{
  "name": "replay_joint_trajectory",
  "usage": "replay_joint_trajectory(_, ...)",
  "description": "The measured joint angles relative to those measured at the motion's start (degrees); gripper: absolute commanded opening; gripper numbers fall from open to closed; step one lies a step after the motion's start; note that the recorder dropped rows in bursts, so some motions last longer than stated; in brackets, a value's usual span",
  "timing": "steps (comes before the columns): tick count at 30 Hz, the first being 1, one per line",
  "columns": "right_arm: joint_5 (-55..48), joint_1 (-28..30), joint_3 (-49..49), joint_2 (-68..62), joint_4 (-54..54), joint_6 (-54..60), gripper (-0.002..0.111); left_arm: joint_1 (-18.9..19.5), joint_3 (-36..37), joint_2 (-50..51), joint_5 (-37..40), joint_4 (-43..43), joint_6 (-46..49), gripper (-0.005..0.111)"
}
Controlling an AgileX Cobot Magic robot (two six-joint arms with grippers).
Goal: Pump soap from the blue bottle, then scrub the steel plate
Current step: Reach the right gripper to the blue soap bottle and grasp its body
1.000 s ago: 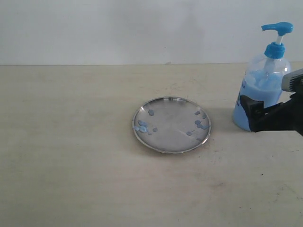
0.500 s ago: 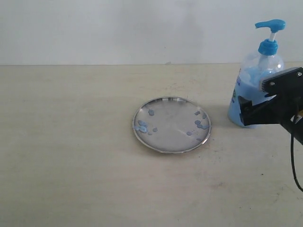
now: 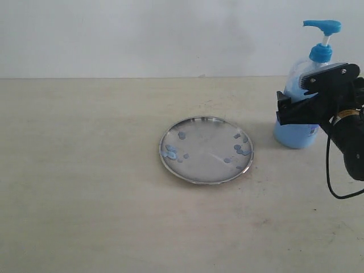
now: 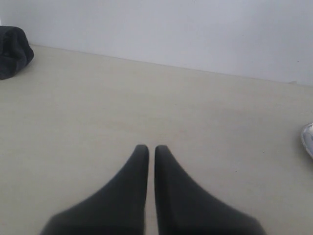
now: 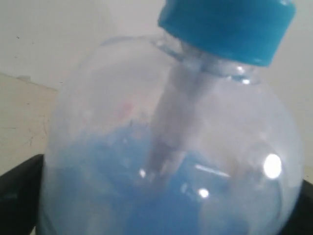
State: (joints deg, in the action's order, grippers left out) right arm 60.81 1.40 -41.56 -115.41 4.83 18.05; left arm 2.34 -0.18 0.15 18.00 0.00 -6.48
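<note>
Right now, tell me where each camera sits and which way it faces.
Exterior: off the arms, facing across the table at the steel plate and blue bottle; right arm shows.
Left wrist: low over the table, looking past the left fingers; plate rim at the edge.
Right wrist: close against the bottle, right fingers either side.
Shared: exterior and right wrist both show the bottle.

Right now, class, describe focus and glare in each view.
Exterior view: sharp, soft sheen on the round shiny steel plate. Left wrist view: black left end effector blurs near the lens. Right wrist view: clear plastic pump bottle soft-focused, with glare spots.
</note>
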Motion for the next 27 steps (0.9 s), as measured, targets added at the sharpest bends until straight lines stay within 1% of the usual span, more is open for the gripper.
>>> replay_joint_trajectory(8,0.37,0.00,-4.33,-6.21,0.26,-0.10,0.104,0.00,0.00,0.00,0.00,0.00,0.00,0.004)
replay_joint_trajectory(14,0.37,0.00,-4.96,-7.43,0.26,-0.10,0.103,0.00,0.00,0.00,0.00,0.00,0.00,0.004)
replay_joint_trajectory(15,0.37,0.00,-5.07,-7.43,0.26,-0.10,0.102,0.00,0.00,0.00,0.00,0.00,0.00,0.004)
replay_joint_trajectory(17,0.37,0.00,-5.17,-7.43,0.51,-0.10,0.093,0.00,0.00,0.00,0.00,0.00,0.00,0.004)
replay_joint_trajectory(18,0.37,0.00,-5.18,-7.43,0.72,-0.10,0.085,0.00,0.00,0.00,0.00,0.00,0.00,0.004)
replay_joint_trajectory(20,0.25,-0.04,-5.18,-7.43,0.88,-0.10,0.066,0.00,0.00,0.00,0.00,0.00,0.00,0.004)
replay_joint_trajectory(25,-0.01,-0.16,-5.18,-7.43,1.59,-1.60,0.013,0.00,0.00,0.00,0.00,0.00,0.00,0.004)
replay_joint_trajectory(26,-0.01,-0.16,-5.18,-7.43,1.67,-1.88,0.005,0.00,0.00,0.00,0.00,0.00,0.00,0.004)
replay_joint_trajectory(27,-0.01,-0.16,-5.18,-7.43,1.71,-2.15,0.000,0.00,0.00,0.00,0.00,0.00,0.00,0.004)
